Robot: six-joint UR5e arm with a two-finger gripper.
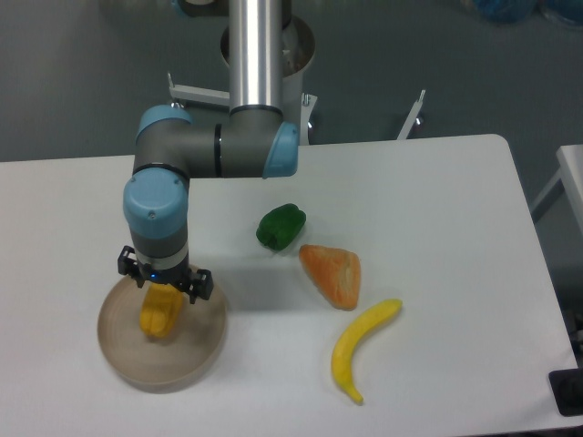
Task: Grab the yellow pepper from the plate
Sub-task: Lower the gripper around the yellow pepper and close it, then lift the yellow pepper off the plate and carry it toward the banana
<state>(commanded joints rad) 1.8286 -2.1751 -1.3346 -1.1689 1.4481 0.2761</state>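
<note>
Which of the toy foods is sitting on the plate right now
The yellow pepper, directly under the gripper. The green pepper, orange wedge and banana all lie on the bare table, off the plate.

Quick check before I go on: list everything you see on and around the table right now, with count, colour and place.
yellow pepper: one, yellow-orange, lying on the plate, its top hidden under the gripper
plate: one, beige-tan, near left part of the table
green pepper: one, green, middle of the table, right of the arm
orange wedge: one, orange, just right of and nearer than the green pepper
banana: one, yellow, near edge, below the wedge
table: one, white, under all of it
metal frame: one, white, behind the table by the arm's base
gripper: one, black, directly above the yellow pepper; fingers open
arm: one, grey with blue joints, reaching over the plate
</note>
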